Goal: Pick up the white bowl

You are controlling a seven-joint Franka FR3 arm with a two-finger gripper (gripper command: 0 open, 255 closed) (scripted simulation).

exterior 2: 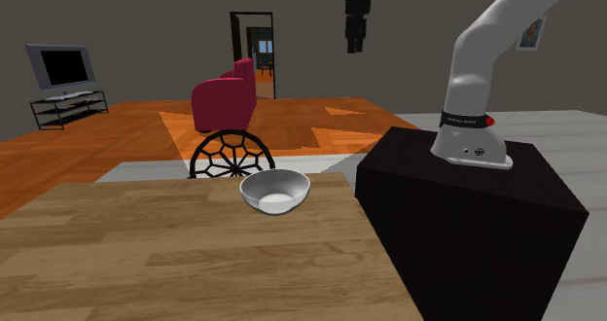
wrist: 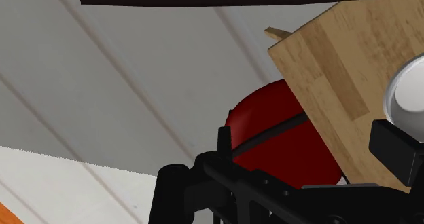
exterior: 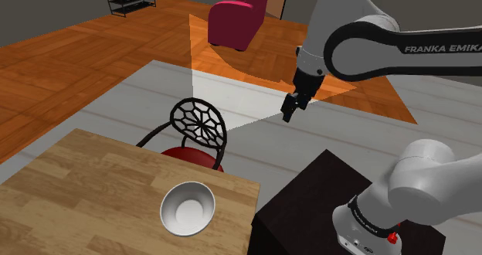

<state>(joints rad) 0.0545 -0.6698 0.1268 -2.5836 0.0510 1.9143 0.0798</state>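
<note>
- Claw state: my claw (exterior: 290, 110) hangs in open air off the white arm (exterior: 363, 41), pointing down. I cannot tell how far it is open. It touches no object.
- Claw position: in the shoulder view it sits over the pale grey floor (exterior: 255, 149), past the far edge of the desk (exterior: 93, 184) and above the stand (exterior: 309, 192). In the second exterior view it appears close to the top edge (exterior 2: 354, 39), high above everything else.
- Target: the white bowl (exterior: 188, 208) stands upright and empty on the wooden desk, near the corner that faces both the stand and the chair (exterior: 198, 126).
- Target relative to claw: the bowl is well apart from my claw and far below it. In the shoulder view it lies down and to the left of the claw; in the second exterior view the bowl (exterior 2: 275, 190) lies below the claw and a little to the left.
- Wrist view: the rim of the bowl (wrist: 408, 94) shows on the desk corner (wrist: 340, 60), off to one side of my claw's axis, with the chair's red seat (wrist: 278, 141) beside that corner.
- Surroundings: the chair has a black web-pattern back and is tucked against the desk edge just beyond the bowl. A magenta armchair (exterior: 235, 22) stands farther off on the orange wood floor (exterior: 62, 76).
</note>
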